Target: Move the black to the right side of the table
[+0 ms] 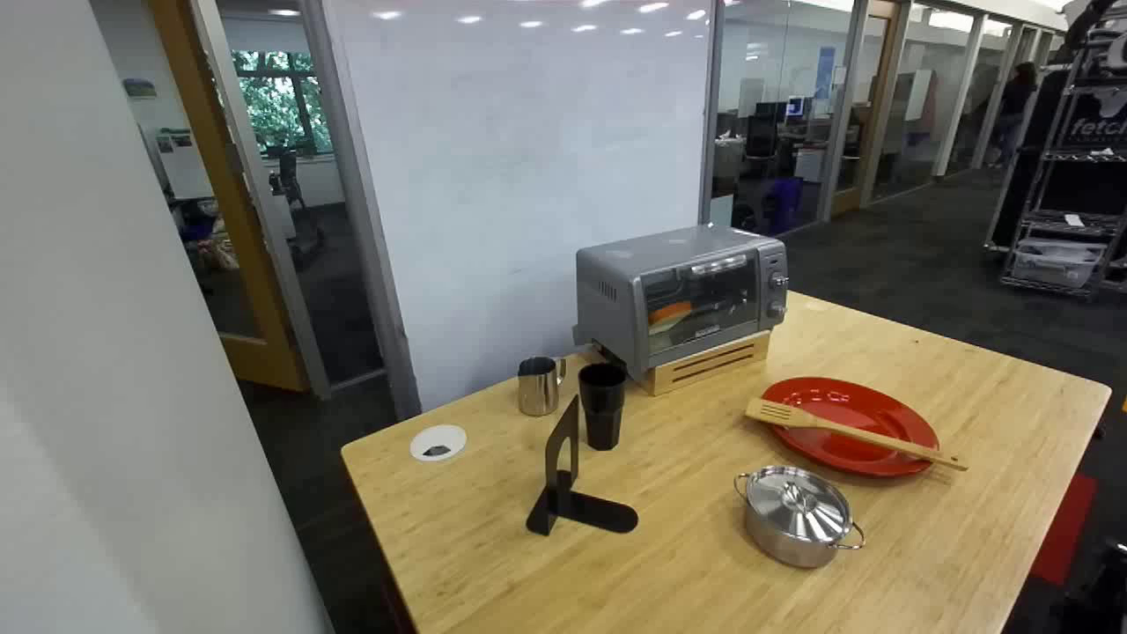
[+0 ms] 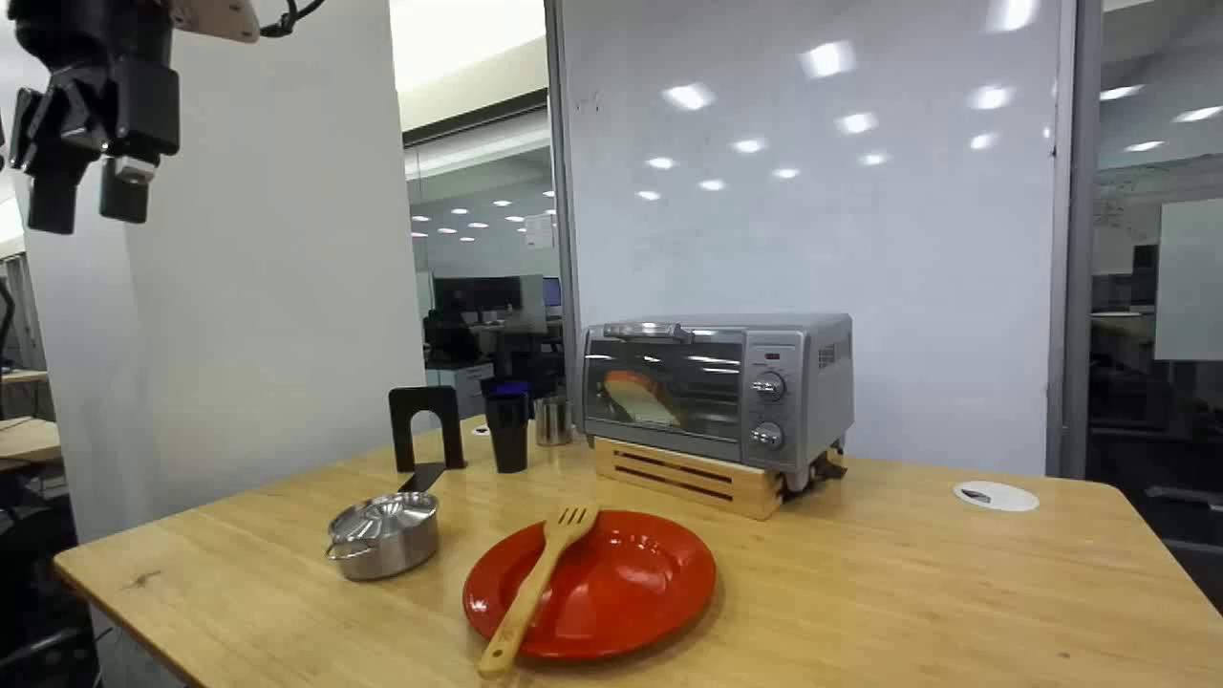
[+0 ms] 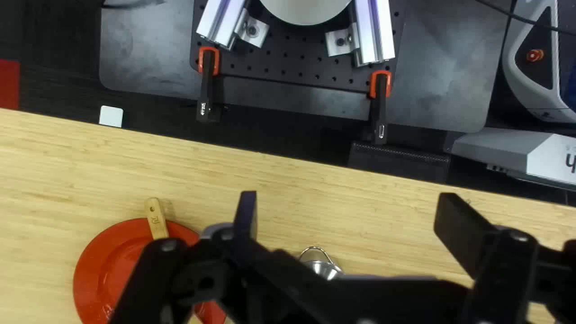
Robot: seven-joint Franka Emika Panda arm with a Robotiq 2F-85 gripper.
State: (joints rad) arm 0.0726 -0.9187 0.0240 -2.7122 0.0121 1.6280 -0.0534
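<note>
In an exterior view, "fetch" can be read in pale letters, the last cut by the frame edge, on a black panel [image 1: 1098, 134] at a wire rack [image 1: 1068, 223]; the lettering on the door of the toaster oven [image 1: 704, 295] is too small to be made out. A small mark is borne by the handle of the wooden spatula [image 3: 155, 219], and a dark character on a grey-and-white housing [image 3: 504, 150] is cut off at the edge of the wrist view. In both exterior views the black cup [image 1: 602, 409] is seen upright on the table [image 1: 687, 493], near the metal pitcher [image 1: 539, 387], the black L-shaped stand [image 1: 563, 500] and the oven's slatted wooden base [image 1: 713, 362]. Black clamps [image 3: 207, 83] with orange bands are shown by the wrist view alone; there the lidded pot [image 3: 323, 268] is mostly covered by the gripper [image 3: 346, 211], whose fingers [image 3: 459, 225] are spread wide, with nothing held between them. In an exterior view the gripper is seen raised well above the table, and a white disc [image 2: 996, 496] is shown on the oven's side away from the cup.
</note>
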